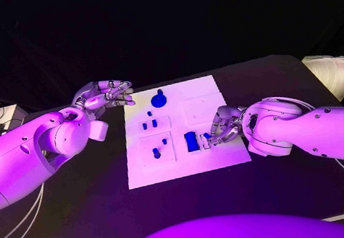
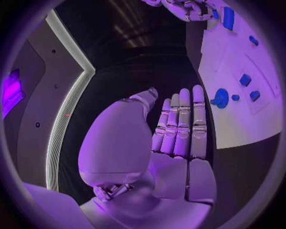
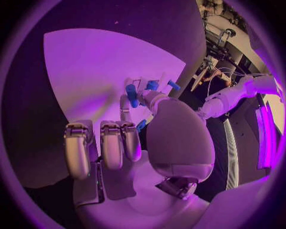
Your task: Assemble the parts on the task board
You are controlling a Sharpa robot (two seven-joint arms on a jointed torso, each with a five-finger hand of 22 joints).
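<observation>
White task board (image 1: 217,154) carries blue parts (image 1: 159,101); left hand (image 1: 105,95) empty, right hand's (image 1: 222,128) grasp unclear.

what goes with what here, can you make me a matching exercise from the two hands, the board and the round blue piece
Column one:
1. left silver hand
2. right silver hand
3. round blue knob-shaped part
4. white rectangular task board

Column two:
a. middle of the black table
b. far end of the board
c. beside the board's far left corner, fingers apart, holding nothing
d. at the board's right edge, fingertips by an upright blue block

Pairs: 1-c, 2-d, 3-b, 4-a
</observation>
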